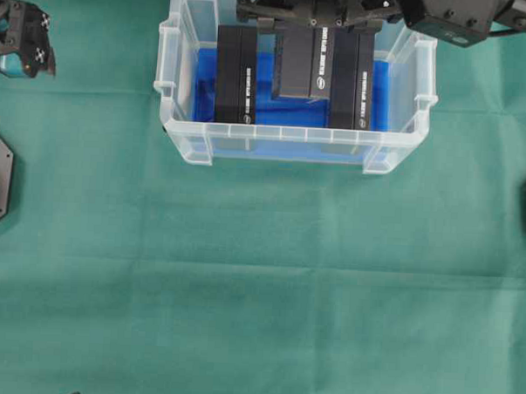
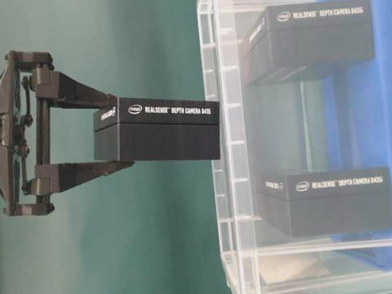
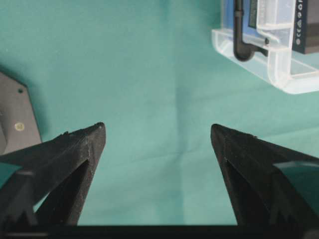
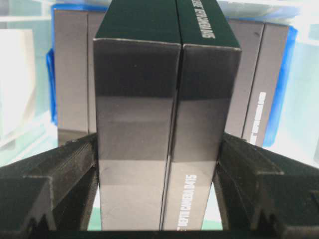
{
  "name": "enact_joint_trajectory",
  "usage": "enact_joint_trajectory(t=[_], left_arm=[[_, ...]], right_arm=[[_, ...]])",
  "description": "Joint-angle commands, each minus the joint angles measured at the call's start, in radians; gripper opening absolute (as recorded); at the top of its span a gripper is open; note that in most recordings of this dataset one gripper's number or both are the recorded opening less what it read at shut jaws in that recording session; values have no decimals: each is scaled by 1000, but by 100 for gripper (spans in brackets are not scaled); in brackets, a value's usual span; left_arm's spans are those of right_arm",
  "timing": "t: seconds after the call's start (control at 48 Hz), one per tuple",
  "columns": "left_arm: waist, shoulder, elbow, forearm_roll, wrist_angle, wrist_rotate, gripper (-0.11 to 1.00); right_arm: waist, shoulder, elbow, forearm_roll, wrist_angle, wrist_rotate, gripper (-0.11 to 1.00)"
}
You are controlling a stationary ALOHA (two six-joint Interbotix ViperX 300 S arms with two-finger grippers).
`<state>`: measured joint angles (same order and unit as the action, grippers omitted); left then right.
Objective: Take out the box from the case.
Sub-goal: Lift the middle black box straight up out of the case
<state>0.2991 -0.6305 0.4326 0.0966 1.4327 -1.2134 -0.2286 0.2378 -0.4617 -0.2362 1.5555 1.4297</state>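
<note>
Glossy black box with white lettering, clear ribbed case

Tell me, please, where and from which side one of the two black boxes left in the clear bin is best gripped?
Take the left RealSense box across its two broad faces near the top edge, coming straight down from above. It stands on edge on the blue lining, with the clear bin walling off every side. The right gripper holds the middle box this way.
</note>
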Motion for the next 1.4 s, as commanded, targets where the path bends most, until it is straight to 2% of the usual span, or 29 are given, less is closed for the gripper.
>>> enact_joint_trajectory(t=[0.0, 1.376], left_arm=[[5, -2, -12, 3, -5, 3, 92], [6, -2, -12, 5, -5, 5, 92]], right_arm=[[2, -44, -31, -12, 0, -3, 69], [3, -46, -32, -34, -5, -3, 68]])
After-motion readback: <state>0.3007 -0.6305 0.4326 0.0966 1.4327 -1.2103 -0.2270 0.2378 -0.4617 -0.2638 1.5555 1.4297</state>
